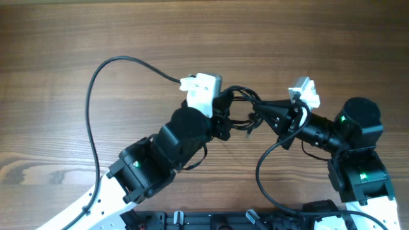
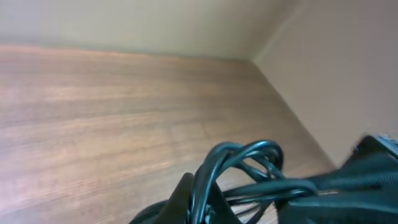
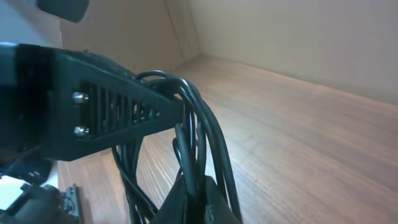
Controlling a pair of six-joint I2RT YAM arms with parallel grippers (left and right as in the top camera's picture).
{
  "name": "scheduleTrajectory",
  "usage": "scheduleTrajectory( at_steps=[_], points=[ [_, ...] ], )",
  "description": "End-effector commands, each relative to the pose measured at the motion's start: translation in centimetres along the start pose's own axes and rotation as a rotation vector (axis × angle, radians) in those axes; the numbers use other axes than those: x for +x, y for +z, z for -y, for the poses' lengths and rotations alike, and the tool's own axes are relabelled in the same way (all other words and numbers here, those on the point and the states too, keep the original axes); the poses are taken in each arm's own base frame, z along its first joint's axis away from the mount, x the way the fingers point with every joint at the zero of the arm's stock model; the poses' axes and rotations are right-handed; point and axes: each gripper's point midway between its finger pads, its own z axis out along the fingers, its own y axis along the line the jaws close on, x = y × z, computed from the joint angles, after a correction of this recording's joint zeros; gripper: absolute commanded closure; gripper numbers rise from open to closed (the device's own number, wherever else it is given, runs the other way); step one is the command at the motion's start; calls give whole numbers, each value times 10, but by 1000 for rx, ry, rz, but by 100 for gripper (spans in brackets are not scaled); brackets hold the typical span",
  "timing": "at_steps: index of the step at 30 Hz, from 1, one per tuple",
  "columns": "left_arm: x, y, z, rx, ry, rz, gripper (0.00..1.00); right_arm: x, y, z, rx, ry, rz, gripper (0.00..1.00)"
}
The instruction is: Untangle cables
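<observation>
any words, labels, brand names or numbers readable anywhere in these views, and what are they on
No text can be read in any view.
white camera units: no label visible.
cables: no markings visible.
table: wood grain only, no writing.
green lights on the arms: plain glows, not signs.

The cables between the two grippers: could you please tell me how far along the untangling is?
Done: nothing visibly freed; the cables form one looped bundle. In hand: the left gripper and the right gripper are both shut on that bundle, close together. Left: drawing the loops apart and separating the strands.
</observation>
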Motion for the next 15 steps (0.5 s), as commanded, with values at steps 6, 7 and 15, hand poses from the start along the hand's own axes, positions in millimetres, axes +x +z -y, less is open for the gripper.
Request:
scheduleTrajectory(
  at_steps=[6,7,15],
  points=[
    [-30,-16,-65,-313,-216,186,96,-41,-6,-5,-21,117,146,96],
    [-29,-16,-65,-316,-219,182,96,-47,-7,-3,-9,133,170,96],
    [-24,-17,-69,-333,-208,161,96,-61,-13,32,176,287,272,96]
  ],
)
